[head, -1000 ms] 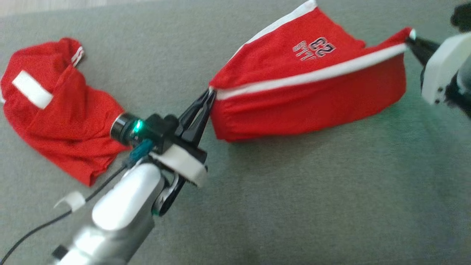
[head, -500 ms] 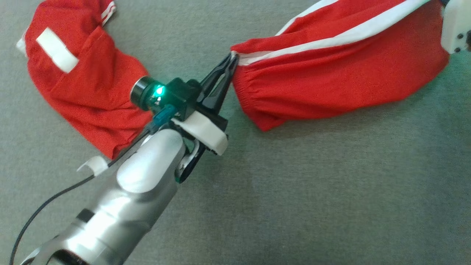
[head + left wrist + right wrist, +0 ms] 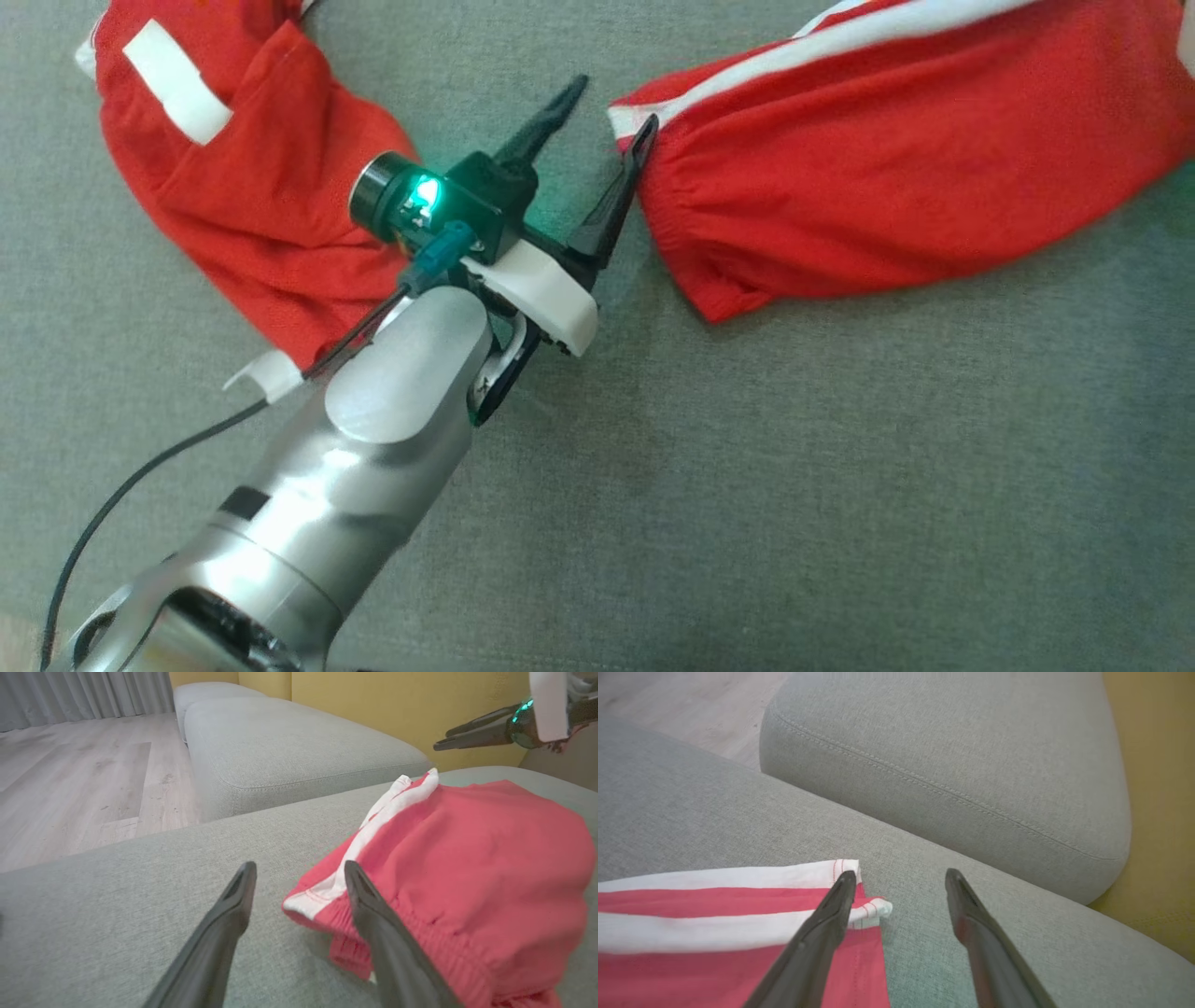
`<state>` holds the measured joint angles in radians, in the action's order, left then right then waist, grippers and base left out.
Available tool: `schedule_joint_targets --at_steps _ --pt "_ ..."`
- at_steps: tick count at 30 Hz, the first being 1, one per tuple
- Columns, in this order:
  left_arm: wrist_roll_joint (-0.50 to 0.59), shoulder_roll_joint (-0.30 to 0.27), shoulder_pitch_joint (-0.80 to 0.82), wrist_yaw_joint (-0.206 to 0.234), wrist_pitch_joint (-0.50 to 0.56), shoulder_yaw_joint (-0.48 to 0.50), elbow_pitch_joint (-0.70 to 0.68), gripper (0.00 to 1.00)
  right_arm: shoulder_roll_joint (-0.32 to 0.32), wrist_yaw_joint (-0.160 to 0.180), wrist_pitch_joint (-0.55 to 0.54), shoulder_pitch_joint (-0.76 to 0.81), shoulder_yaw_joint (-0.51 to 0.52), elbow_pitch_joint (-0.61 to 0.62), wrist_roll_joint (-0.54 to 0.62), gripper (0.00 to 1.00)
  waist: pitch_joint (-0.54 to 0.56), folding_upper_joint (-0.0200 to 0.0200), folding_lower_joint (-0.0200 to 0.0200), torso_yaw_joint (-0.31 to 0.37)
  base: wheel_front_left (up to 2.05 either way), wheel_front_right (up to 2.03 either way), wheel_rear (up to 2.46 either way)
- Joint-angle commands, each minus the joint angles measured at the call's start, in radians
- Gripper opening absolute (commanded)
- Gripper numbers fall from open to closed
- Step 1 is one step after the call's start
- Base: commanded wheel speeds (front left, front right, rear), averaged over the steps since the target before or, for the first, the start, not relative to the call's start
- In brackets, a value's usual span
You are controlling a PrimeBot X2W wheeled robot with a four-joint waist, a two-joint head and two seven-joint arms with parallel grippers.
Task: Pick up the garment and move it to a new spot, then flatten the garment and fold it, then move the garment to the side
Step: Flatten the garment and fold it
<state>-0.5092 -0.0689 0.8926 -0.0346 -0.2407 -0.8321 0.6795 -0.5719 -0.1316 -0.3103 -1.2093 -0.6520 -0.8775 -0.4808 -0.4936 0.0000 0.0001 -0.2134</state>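
Two garments lie on the wide grey fabric seat cushion: one red cloth garment with a long white stripe toward its far right corner, and one red cloth garment with a white rectangular patch toward its far left corner. There are two grippers, the left gripper and the right gripper, each with two long dark fingers. Beyond the seat edge there seem to be two more cushions: one long grey cushion and one smaller grey cushion.
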Motion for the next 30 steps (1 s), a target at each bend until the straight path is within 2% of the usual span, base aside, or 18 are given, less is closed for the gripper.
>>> schedule_joint_targets --at_steps 1,8,15,18,23,30 --pt "0.004 -0.016 0.032 0.006 -0.014 0.036 -0.017 1.0 0.008 0.001 0.023 -0.011 0.006 0.01 0.005 1.0 0.01 0.0 -0.0001 0.009 0.0 0.0 0.0" --pt "-0.004 -0.049 0.01 0.042 -0.02 0.116 -0.035 1.0 0.051 0.001 0.217 0.013 0.037 -0.048 -0.017 1.0 0.084 0.0 -0.0001 0.057 0.0 0.0 0.0" --pt "0.005 -0.111 -0.101 0.088 -0.021 0.277 -0.196 1.0 0.086 0.001 0.452 0.105 0.073 -0.006 -0.058 1.0 0.18 0.0 -0.0001 0.123 0.0 0.0 0.0" --pt "0.019 -0.133 -0.197 0.105 -0.021 0.367 -0.293 1.0 0.121 0.001 0.536 0.189 0.125 0.034 -0.082 1.0 0.236 0.0 -0.0001 0.156 0.0 0.0 0.0" --pt "0.041 -0.138 -0.319 0.108 -0.021 0.441 -0.367 1.0 0.167 0.001 0.565 0.326 0.198 0.11 -0.052 1.0 0.298 0.0 -0.0001 0.186 0.0 0.0 0.0" --pt "0.068 -0.11 -0.479 0.093 -0.021 0.488 -0.387 1.0 0.257 0.001 0.571 0.561 0.337 0.23 0.071 1.0 0.366 0.0 -0.0001 0.21 0.0 0.0 0.0"
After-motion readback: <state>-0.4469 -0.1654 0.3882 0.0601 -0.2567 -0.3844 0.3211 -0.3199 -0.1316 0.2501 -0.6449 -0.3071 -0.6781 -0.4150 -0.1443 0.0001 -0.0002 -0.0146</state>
